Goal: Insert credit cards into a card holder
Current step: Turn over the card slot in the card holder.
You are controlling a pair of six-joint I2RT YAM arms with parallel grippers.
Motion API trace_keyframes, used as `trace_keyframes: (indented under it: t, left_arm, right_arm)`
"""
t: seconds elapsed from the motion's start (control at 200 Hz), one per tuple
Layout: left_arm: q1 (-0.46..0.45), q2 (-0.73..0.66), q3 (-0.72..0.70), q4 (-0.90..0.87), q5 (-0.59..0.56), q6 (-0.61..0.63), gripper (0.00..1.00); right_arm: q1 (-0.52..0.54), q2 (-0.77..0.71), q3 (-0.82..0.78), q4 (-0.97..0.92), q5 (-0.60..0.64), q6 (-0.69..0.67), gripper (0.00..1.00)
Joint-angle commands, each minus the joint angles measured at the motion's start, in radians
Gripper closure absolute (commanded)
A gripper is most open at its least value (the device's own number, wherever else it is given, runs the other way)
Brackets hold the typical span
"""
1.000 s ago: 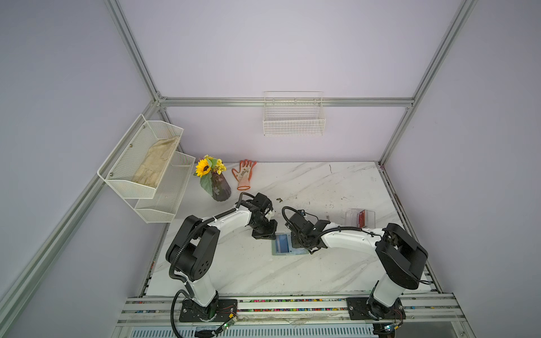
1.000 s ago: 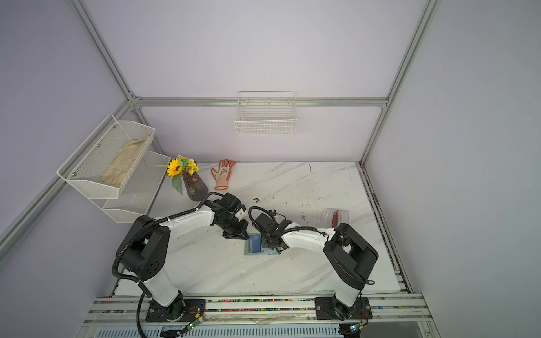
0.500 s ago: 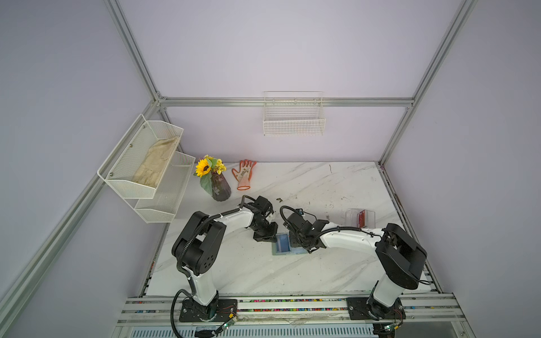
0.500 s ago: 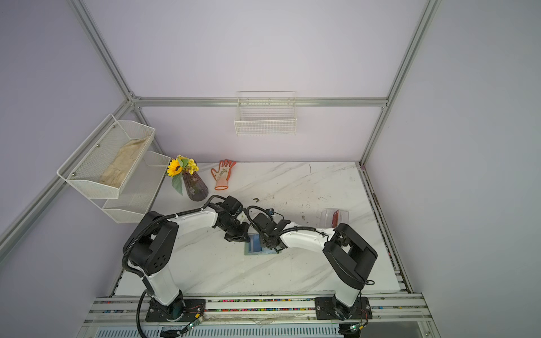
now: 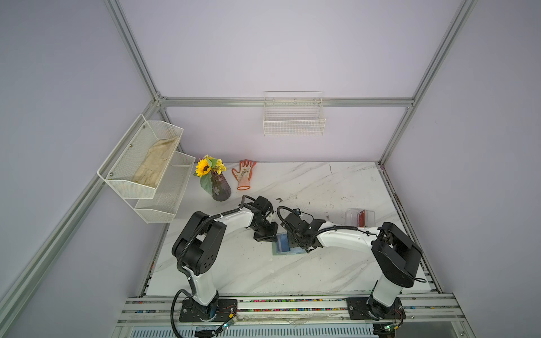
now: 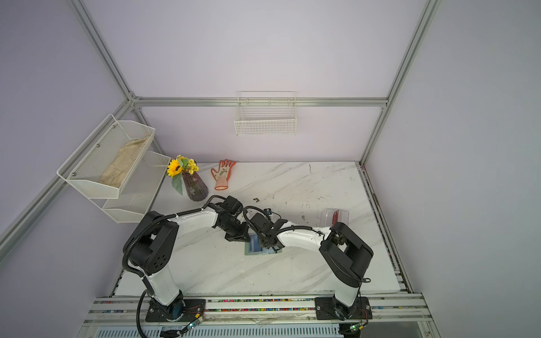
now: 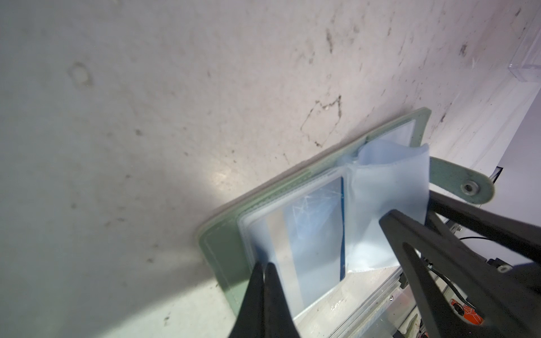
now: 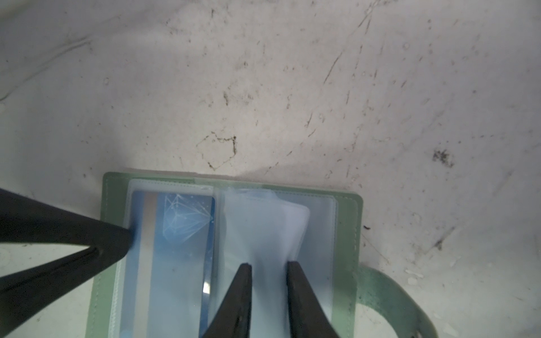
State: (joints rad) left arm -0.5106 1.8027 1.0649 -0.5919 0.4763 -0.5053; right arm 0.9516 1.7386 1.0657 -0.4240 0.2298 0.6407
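The sage-green card holder [image 5: 275, 252] [image 6: 248, 253] lies open on the marble table, between both arms. A blue credit card [image 8: 181, 228] [image 7: 316, 222] sits in its left clear sleeve. My left gripper [image 7: 265, 264] [image 5: 270, 237] is shut, its tips pressing on that sleeve's outer edge. My right gripper [image 8: 269, 264] [image 6: 266, 244] is open a little, its jaws either side of the loose clear sleeves [image 8: 263, 222] that stand up at the fold. A red credit card [image 5: 362, 218] stands in a clear box.
The holder's snap tab strap [image 8: 395, 292] sticks out past its right cover. The clear acrylic box [image 5: 352, 215] stands behind the right arm's forearm. A sunflower vase [image 5: 218, 187] and an orange glove [image 5: 244, 175] lie at the back left, wire shelves [image 5: 146, 164] beyond them.
The right gripper's jaws have spread apart a little over the loose sleeves. The left gripper has edged closer to the holder and stayed shut.
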Motion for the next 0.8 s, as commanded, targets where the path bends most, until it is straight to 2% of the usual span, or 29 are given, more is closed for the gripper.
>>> trace_keyframes:
  t: [0.0,0.6,0.795]
  left_arm:
    - [0.005,0.006,-0.036,0.020,0.015,-0.006,1.00]
    - [0.007,0.001,-0.037,0.009,0.004,0.001,1.00]
    - [0.009,0.000,-0.037,0.007,0.001,0.002,1.00]
  right_arm:
    - [0.010,-0.016,0.022,-0.027,0.010,-0.003,0.76]
    - [0.013,-0.065,-0.026,0.109,-0.145,-0.027,0.75]
    - [0.013,-0.046,-0.039,0.128,-0.180,-0.027,0.70]
